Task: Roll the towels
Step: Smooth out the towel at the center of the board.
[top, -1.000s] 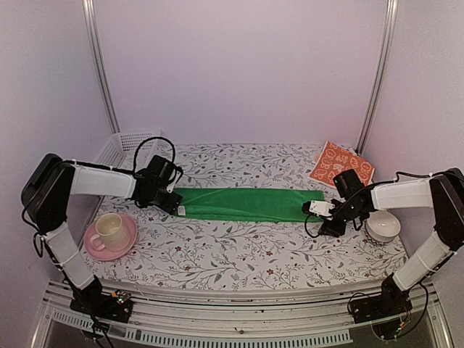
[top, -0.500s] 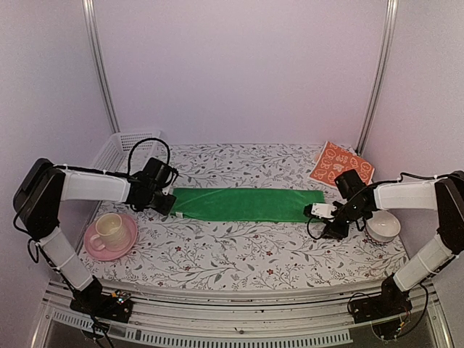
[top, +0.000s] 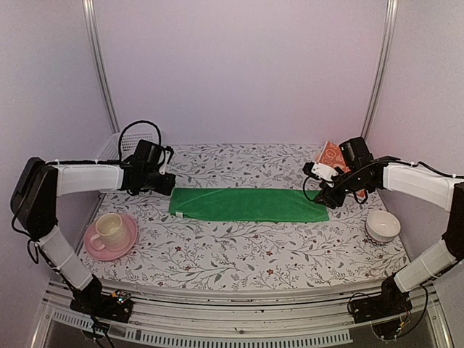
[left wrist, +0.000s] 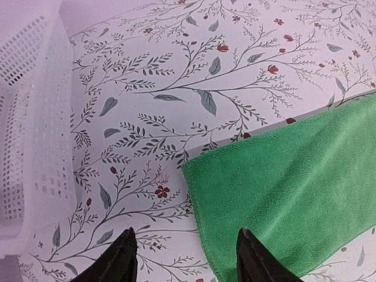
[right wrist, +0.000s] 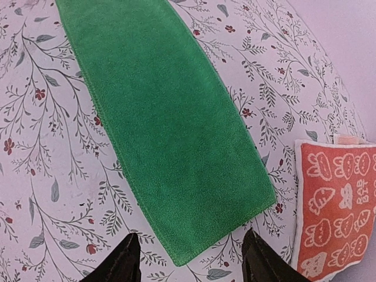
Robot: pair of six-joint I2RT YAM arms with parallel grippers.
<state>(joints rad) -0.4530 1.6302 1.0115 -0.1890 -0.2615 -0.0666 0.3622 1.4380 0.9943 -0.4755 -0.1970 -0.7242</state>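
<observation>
Hanging spread and empty, the left hand [left wrist: 185,232] sits over the left end of the green towel [top: 246,204]; the right hand [right wrist: 188,235], equally spread and empty, over its right end. The towel lies flat on the bench [top: 239,254], long axis running hand to hand — neither is nearer. The orange towel [right wrist: 336,200] lies just beyond the right hand — partly hidden from above.

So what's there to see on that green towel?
The green towel is plain bright green, soft and fuzzy like microfibre, with a stitched edge. It lies flat and unrolled as a long narrow strip, left to right across the floral table. The left gripper and right gripper hover open over its ends; neither holds it.
</observation>
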